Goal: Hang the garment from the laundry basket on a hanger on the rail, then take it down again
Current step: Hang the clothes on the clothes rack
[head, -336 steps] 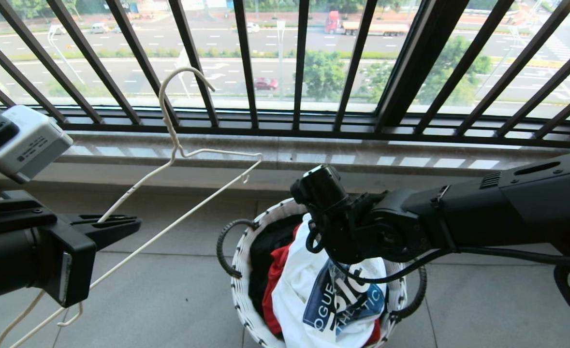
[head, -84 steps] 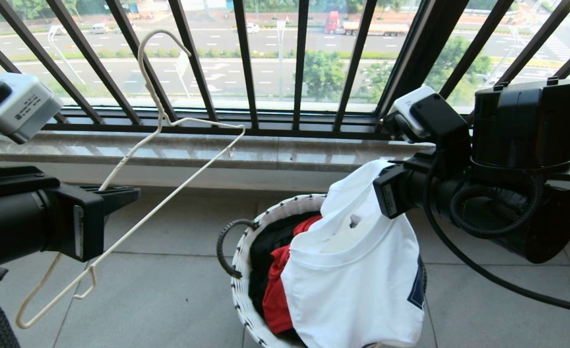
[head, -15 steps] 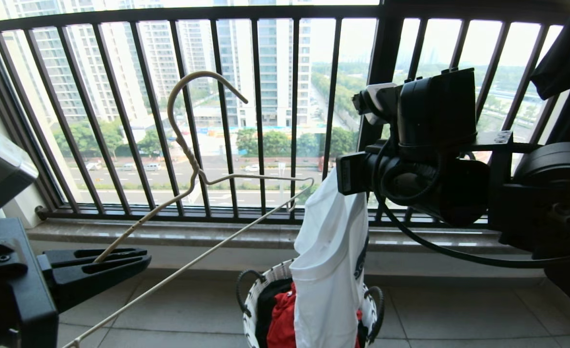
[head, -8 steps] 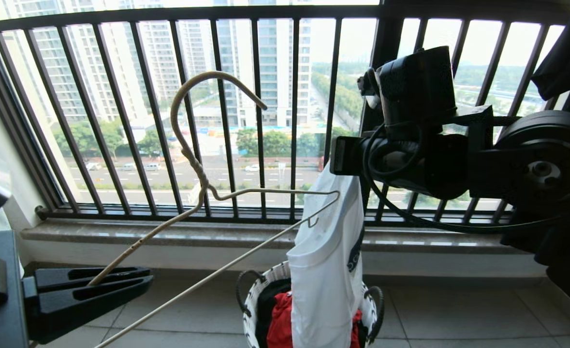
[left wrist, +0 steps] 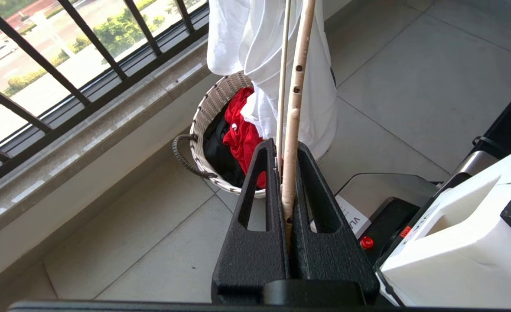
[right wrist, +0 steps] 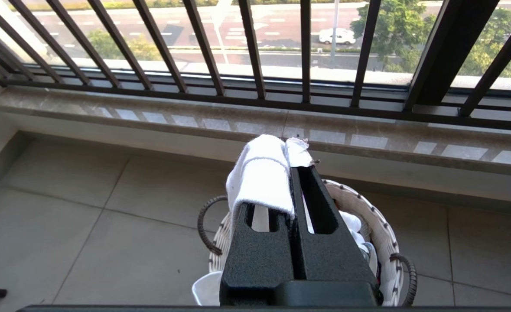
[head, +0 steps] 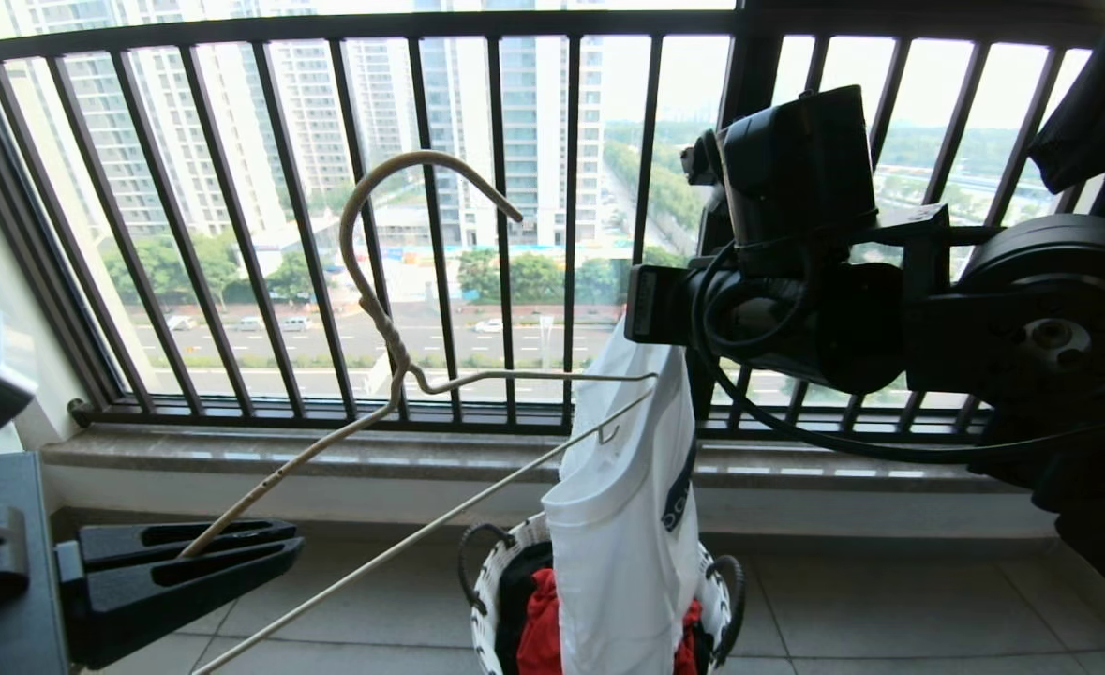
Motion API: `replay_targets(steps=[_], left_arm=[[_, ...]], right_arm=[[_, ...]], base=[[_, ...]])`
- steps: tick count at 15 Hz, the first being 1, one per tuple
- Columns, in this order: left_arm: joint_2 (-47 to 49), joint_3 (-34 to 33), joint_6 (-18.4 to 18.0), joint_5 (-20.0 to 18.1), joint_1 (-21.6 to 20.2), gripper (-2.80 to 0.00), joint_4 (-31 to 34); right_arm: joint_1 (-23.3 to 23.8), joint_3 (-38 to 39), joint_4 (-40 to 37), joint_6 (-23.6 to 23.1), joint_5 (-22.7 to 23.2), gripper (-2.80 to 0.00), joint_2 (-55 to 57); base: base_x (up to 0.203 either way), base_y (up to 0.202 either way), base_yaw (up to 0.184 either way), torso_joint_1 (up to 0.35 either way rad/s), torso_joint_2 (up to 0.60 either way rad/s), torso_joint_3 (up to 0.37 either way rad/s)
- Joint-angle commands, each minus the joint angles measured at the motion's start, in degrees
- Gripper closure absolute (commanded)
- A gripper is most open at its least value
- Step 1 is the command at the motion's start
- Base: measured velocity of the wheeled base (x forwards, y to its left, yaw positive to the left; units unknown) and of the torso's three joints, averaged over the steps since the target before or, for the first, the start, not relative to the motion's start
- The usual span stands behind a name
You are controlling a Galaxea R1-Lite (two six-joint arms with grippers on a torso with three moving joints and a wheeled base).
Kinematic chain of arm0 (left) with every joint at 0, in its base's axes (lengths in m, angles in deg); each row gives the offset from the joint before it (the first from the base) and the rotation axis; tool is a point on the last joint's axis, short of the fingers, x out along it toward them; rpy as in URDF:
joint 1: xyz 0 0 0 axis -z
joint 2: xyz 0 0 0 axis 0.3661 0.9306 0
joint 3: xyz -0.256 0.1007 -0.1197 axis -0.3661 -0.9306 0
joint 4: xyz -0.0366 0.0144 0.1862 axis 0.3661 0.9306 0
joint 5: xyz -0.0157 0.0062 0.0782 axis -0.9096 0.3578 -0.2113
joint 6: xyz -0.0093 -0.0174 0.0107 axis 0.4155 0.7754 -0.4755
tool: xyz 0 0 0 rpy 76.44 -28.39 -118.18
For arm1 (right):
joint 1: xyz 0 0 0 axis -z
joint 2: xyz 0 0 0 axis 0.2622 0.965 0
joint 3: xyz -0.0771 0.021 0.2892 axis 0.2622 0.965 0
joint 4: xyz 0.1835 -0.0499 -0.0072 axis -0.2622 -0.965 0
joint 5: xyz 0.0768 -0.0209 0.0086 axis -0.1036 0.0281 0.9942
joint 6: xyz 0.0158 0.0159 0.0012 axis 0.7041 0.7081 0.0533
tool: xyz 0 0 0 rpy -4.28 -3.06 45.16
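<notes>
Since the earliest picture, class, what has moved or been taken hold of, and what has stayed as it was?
The right gripper has taken hold of the white T-shirt and lifted it from the laundry basket; it now hangs beside the hanger's free end. The camera has tilted up. Unchanged: the left gripper stays shut on the hanger, and the red garment lies in the basket.
</notes>
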Motion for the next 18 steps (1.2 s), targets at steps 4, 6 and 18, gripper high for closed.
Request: replay_targets(steps=[4,6,18], left_arm=[[1.9,-2.4,-0.3,1.4,0.0,0.00,-4.5],[2.7,-2.4,-0.3,1.7,0.0,0.00,-4.8],[6.4,-3.7,-0.9,13.9,0.0,0.00,-11.5]], right_arm=[[-1.2,0.5,0.0,0.2,-0.2,0.00,-1.1],[-1.8,0.4,0.0,1.1,-0.2,0.00,-1.2],[0.9,-2.1,0.3,3.8,-0.3,0.00,0.0]], base=[[0.000,0.000,0.000,0.000,0.00,0.000],[0.000,0.000,0.000,0.000,0.00,0.000],[0.000,0.000,0.000,0.000,0.00,0.000]])
